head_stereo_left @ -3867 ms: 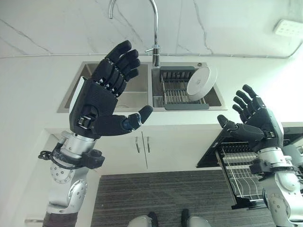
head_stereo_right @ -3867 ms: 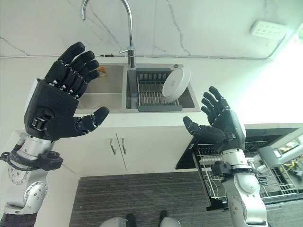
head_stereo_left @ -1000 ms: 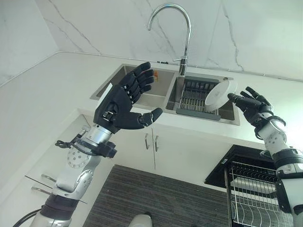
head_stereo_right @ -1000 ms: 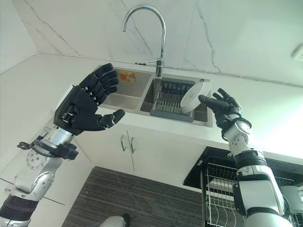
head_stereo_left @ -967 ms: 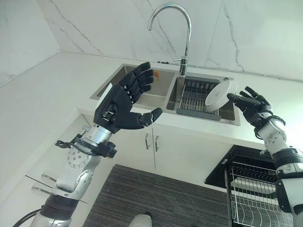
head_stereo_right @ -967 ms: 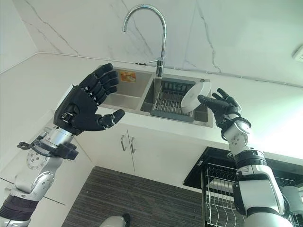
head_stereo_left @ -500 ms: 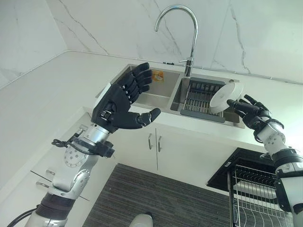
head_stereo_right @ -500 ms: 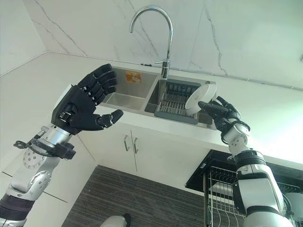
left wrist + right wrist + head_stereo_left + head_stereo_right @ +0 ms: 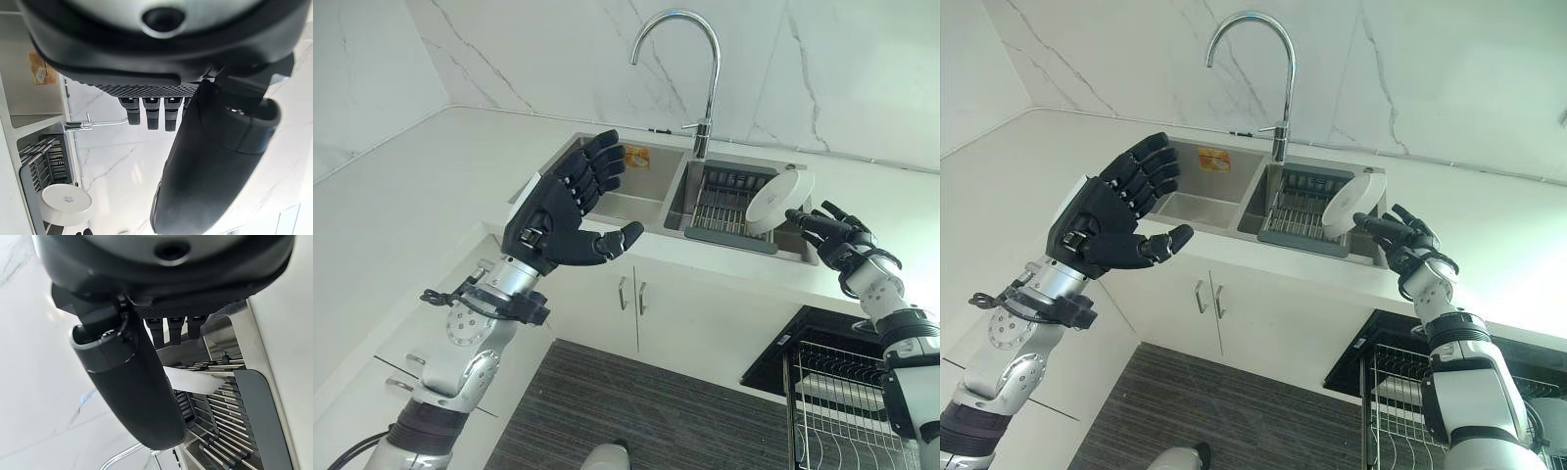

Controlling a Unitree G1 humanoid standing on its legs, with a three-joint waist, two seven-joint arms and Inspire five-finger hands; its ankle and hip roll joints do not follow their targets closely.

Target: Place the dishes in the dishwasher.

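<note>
one white plate (image 9: pixel 779 190) (tilted) in the rack (image 9: pixel 724 201), two open hands.

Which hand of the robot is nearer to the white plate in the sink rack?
The right hand. Its open fingers reach up to the white plate leaning in the sink rack. The left hand is open in the air before the other sink basin, well apart from it.

Dishwasher rack (image 9: pixel 842 411) cut off at frame edge, plate (image 9: pixel 193 381) partly behind thumb
</note>
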